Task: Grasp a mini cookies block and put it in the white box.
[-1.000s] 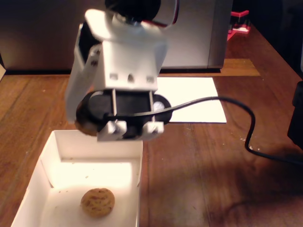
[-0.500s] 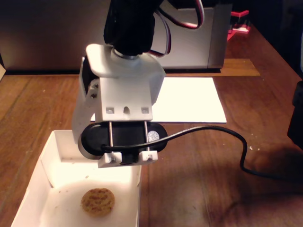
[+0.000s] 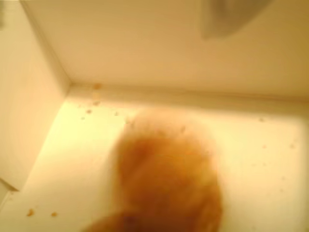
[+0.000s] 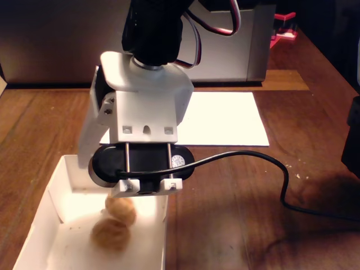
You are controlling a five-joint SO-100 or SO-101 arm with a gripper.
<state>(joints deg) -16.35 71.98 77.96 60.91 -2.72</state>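
Wrist view looks down into a corner of the white box (image 3: 43, 82), its low walls meeting at the upper left and the floor strewn with crumbs; a blurred orange-brown mini cookie (image 3: 166, 183) fills the lower middle, too smeared to say whether it rests on the floor or hangs above it, and I judge it sits well inside the walls, with bare floor open to its right. A grey shape at the top edge may be a finger of the claw, but its spread cannot be told here. Fixed view shows the arm bent over the far end of the white box (image 4: 53, 185) on the wooden bench (image 4: 236, 214), so that anything let go lands inside. The claw (image 4: 115, 202) is hidden behind the camera mount, so wide or narrow cannot be told. One cookie (image 4: 121, 210) shows just below the mount and a second cookie (image 4: 110, 234) lies beneath it on the box floor. The flat white paper sheet (image 4: 219, 118) lies well apart, and the black cable (image 4: 270, 169) trails right, clear of the box; straight up looks the freest way out.
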